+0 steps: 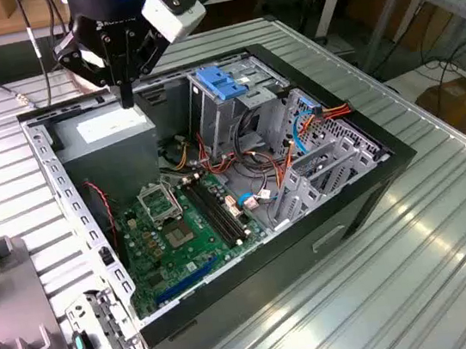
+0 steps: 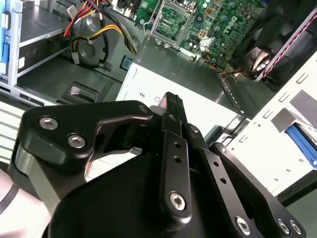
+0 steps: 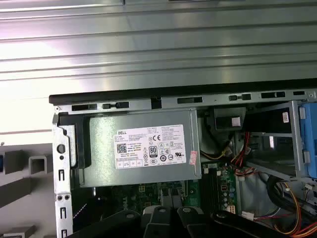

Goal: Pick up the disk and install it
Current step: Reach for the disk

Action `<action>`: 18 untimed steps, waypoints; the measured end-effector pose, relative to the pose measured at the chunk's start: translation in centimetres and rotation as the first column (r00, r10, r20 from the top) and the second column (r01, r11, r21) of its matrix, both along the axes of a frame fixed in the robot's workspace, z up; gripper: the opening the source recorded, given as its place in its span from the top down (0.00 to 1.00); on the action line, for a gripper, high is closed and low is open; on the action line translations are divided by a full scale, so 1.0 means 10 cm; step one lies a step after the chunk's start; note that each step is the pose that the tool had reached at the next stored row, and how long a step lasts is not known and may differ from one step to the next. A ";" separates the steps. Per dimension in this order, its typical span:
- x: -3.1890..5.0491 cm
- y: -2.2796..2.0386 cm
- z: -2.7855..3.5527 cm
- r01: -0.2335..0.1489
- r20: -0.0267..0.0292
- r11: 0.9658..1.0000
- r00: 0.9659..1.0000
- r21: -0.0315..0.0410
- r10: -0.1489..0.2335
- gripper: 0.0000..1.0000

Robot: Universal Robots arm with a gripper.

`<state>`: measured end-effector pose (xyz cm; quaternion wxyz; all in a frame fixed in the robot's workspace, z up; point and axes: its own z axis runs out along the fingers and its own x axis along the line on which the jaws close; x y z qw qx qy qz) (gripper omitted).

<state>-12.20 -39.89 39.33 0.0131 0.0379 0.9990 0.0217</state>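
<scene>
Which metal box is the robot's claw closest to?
The grey box with the white sticker, right under the gripper; the tall blue-topped cage stands farther off.

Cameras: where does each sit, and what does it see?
Exterior view: off the arm, looking down into the open case; fingers show.
Second wrist view: on the wrist, looking past the shut fingers at the grey box.
First wrist view: on the wrist, facing the grey box; black finger links show.
All three share that box.

power supply [image 1: 111,139] in case [image 1: 255,271] | motherboard [image 1: 172,235] beside it | gripper [image 1: 127,98] over power supply
</scene>
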 end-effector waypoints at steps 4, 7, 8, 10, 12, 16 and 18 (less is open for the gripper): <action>-0.007 0.000 0.000 0.000 0.000 1.000 1.000 0.000 0.000 0.89; -0.020 0.000 0.000 0.000 0.000 1.000 1.000 0.000 0.000 0.89; -0.026 0.000 0.000 0.000 0.000 1.000 1.000 0.000 0.000 0.89; -0.032 0.000 0.000 0.000 0.000 1.000 1.000 0.000 0.000 0.89; -0.039 0.000 0.000 0.000 0.000 1.000 1.000 0.000 0.000 0.89; -0.051 0.000 -0.001 0.000 0.000 1.000 1.000 0.000 0.000 0.89; -0.057 0.000 -0.001 0.000 0.000 1.000 1.000 0.000 0.000 0.89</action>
